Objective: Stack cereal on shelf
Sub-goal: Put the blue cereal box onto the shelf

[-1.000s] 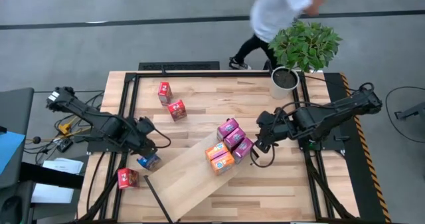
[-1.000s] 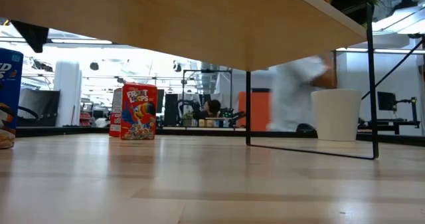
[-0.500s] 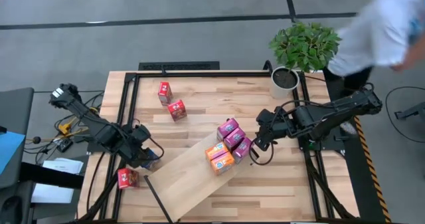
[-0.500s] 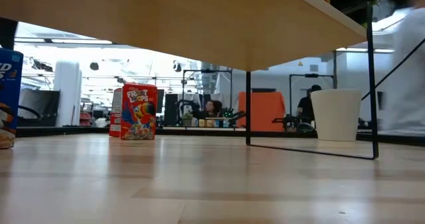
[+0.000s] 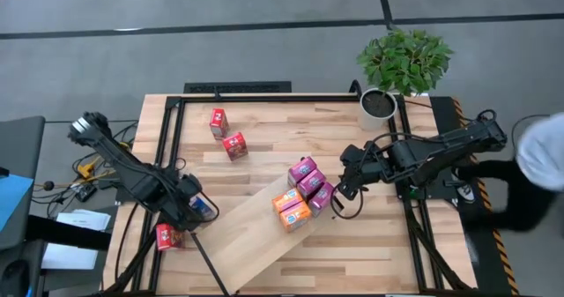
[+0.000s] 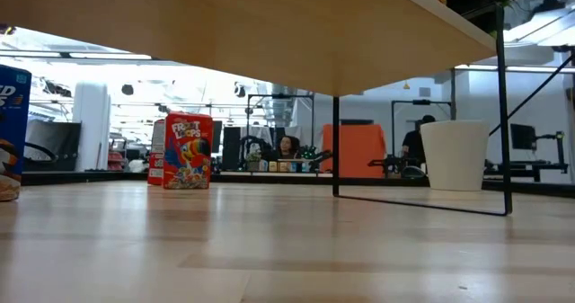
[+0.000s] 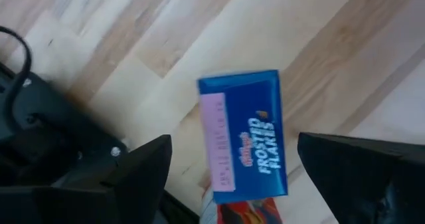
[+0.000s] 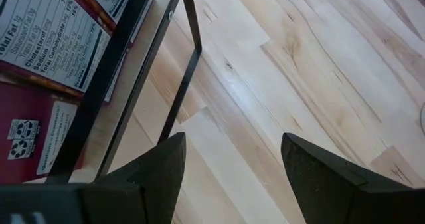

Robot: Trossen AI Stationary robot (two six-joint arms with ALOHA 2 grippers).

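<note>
Two spread fingers (image 7: 146, 171) flanking blue cereal box (image 7: 246, 134)

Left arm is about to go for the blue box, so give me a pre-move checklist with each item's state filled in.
1. Left gripper open, fingers either side of the blue cereal box: ok.
2. Blue box free of the fingers, standing upright on the table: ok.
3. Red box close beside the left gripper, in the closing path or not: cannot tell.
4. Shelf has bare board left beside the five boxes already on it: ok.
5. Right gripper open, waiting at the shelf's end, away from the left arm: ok.
6. Person at the table's right edge, near the right arm: not ok.
</note>
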